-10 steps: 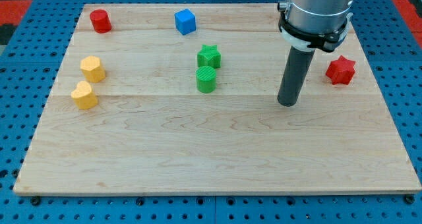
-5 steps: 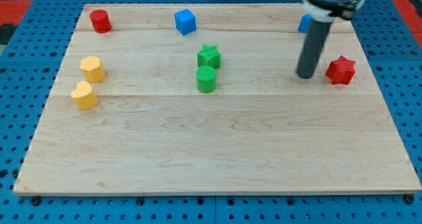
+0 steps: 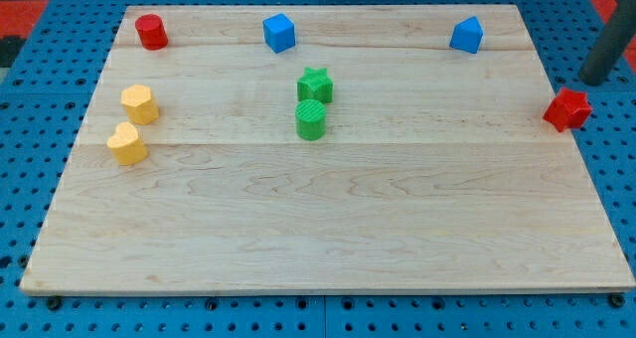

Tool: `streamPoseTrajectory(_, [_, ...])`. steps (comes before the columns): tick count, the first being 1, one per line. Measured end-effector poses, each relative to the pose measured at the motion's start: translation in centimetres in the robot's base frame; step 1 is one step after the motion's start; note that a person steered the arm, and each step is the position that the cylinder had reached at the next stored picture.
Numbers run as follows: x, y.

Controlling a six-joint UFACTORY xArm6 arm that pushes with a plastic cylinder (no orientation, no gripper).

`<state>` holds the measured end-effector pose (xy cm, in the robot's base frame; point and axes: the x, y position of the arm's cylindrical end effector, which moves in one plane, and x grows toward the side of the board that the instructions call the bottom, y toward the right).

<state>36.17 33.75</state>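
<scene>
My tip (image 3: 594, 81) stands at the view's far right, just off the board's right edge, above and slightly right of the red star block (image 3: 567, 109). That red star sits at the board's right edge, and whether the tip touches it is not clear. A blue block (image 3: 466, 35) lies at the top right, well to the tip's left. Near the middle, a green star block (image 3: 315, 84) sits right above a green cylinder (image 3: 311, 120).
A blue cube (image 3: 279, 32) and a red cylinder (image 3: 151, 31) lie along the top edge. Two yellow blocks (image 3: 139, 103) (image 3: 126, 143) sit at the left. The wooden board (image 3: 318, 229) rests on a blue pegboard.
My tip swept from the board's right-middle up and out past the right edge. The red star slid rightward to the board's edge. The blue block at top right came into sight.
</scene>
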Motion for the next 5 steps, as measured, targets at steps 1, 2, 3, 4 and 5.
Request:
streamPoseTrajectory(1, [4.7, -7.0])
streamPoseTrajectory(2, [6.1, -15.9])
streamPoseTrajectory(3, [5.0, -17.1])
streamPoseTrajectory(4, [1.1, -11.6])
streamPoseTrajectory(5, [6.1, -5.8])
